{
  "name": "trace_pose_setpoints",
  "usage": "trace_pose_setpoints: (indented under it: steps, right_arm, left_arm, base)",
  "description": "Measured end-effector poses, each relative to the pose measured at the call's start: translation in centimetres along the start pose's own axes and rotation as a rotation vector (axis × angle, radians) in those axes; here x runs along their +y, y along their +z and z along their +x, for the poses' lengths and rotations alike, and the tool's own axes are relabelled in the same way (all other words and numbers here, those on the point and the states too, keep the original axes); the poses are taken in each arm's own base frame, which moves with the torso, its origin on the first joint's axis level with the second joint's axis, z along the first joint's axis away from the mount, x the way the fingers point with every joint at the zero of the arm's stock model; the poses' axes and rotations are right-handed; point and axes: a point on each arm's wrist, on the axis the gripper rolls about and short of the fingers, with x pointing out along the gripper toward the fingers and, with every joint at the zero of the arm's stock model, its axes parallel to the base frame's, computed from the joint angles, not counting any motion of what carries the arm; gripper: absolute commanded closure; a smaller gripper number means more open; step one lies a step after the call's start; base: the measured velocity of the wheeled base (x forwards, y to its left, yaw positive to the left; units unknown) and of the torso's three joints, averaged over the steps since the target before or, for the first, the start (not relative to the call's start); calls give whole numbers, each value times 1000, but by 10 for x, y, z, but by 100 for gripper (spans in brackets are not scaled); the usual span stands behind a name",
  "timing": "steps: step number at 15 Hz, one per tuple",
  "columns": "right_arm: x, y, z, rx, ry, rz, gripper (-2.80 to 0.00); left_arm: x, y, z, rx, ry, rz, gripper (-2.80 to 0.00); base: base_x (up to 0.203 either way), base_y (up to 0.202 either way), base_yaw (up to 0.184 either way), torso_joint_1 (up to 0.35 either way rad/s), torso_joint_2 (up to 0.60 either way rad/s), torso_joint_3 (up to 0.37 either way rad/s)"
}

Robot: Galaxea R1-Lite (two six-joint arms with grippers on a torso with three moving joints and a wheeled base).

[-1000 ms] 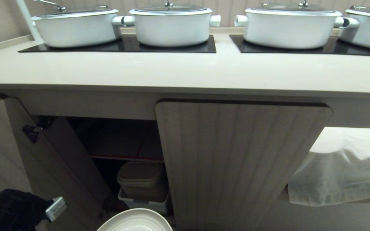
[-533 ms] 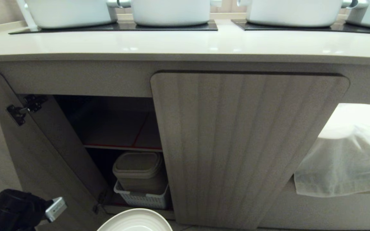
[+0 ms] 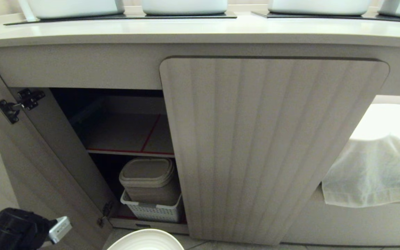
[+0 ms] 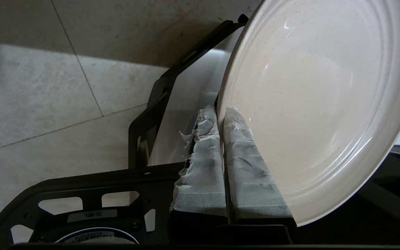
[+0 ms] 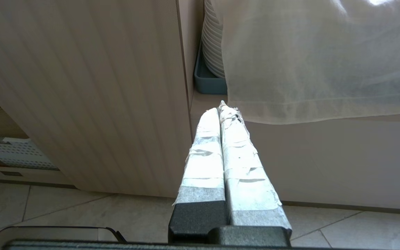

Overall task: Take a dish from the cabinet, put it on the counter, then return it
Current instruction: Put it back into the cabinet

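Observation:
The dish (image 4: 318, 104), a plain off-white plate, is held by its rim in my left gripper (image 4: 221, 113), whose taped fingers are shut on it, one on each face. In the head view only the dish's far edge (image 3: 146, 241) shows, low in front of the cabinet (image 3: 273, 146), with my left arm (image 3: 12, 229) beside it. The cabinet's left door (image 3: 47, 156) stands open on a dark interior with a red-edged shelf (image 3: 127, 135). The counter (image 3: 200, 33) runs above. My right gripper (image 5: 222, 109) is shut on nothing, low before the closed fluted door.
White pots (image 3: 184, 5) stand on black panels on the counter. Under the shelf a lidded beige container (image 3: 148, 173) sits in a white basket (image 3: 151, 210). A white cloth (image 3: 373, 170) hangs at the right, with stacked plates (image 5: 212, 38) behind it. The floor is tiled.
The whole head view has shifted: the camera has sunk, so the counter and pots slid up the picture and more cabinet interior shows. The dish stays held in the left gripper.

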Motion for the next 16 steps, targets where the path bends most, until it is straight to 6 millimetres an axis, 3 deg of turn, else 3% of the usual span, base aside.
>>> trace_pose_setpoints:
  steps: [10, 16]
  right_arm:
    - [0, 0, 0, 0, 1, 0, 0]
    - [0, 0, 0, -1, 1, -2, 0]
  left_arm:
    - [0, 0, 0, 0, 0, -6, 0]
    - [1, 2, -2, -39, 23, -112, 0]
  base:
    - [0, 0, 0, 0, 0, 0]
    - [0, 0, 0, 0, 0, 0]
